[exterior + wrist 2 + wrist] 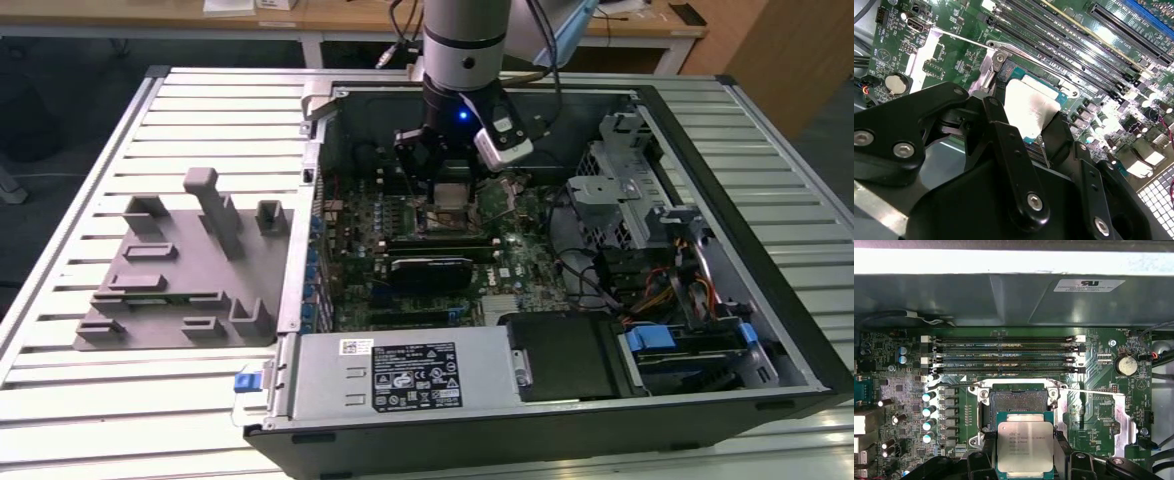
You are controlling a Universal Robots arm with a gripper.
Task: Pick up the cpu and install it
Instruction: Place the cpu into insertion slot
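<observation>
The cpu (1025, 446), a flat square chip with a pale silver top plate and a green rim, is clamped by two opposite edges between my black fingers (985, 452). It hangs just above the motherboard, beside the open socket (1019, 400), partly overlapping the socket's frame. In the second wrist view the cpu (1028, 106) shows pale between the fingers (1004, 140), with the socket's metal lever and frame (996, 60) beyond it. In the exterior view my gripper (454, 178) is low inside the open computer case, over the socket (449, 215), shut on the cpu (454, 193).
Memory slots (1004, 357) run just past the socket. A round coin battery (1127, 365) lies to one side. The case holds a power supply (400, 375), a drive cage (627, 190) and cables (667, 290). A grey moulded fixture (174, 270) lies at the exterior view's left.
</observation>
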